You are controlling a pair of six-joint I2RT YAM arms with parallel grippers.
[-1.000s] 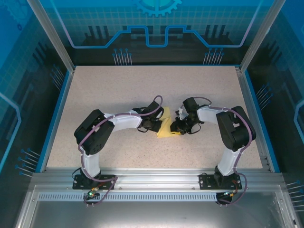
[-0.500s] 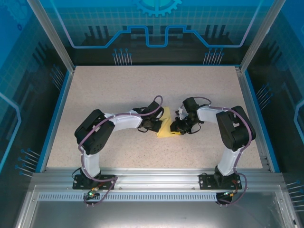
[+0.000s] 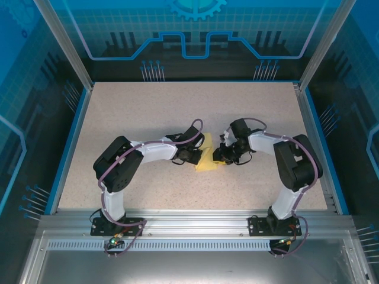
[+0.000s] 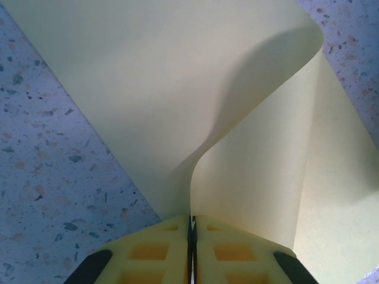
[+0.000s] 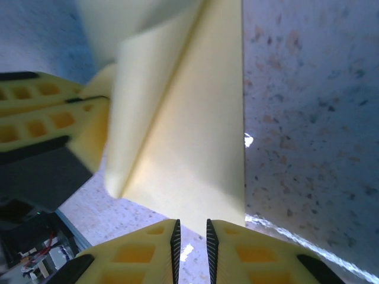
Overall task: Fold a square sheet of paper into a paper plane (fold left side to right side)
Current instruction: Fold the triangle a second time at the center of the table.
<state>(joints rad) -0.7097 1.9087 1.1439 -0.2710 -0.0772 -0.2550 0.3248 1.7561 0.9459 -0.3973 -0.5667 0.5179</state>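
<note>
Top external: left claw (image 3: 198, 155) against sheet (image 3: 206, 162)

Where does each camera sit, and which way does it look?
Top external: above and behind, looking down at table; both arms, left gripper and right gripper at the yellow sheet.
Left wrist: along its fingers, shut on the sheet.
Right wrist: along its fingers at the sheet; left gripper's fingers beside.
Shared: sheet, table.

The sheet of paper (image 4: 177, 89) runs off frame beyond the left fingers (image 4: 231, 254). The right fingers (image 5: 254, 254) don't actually pinch its edge, just hover.
</note>
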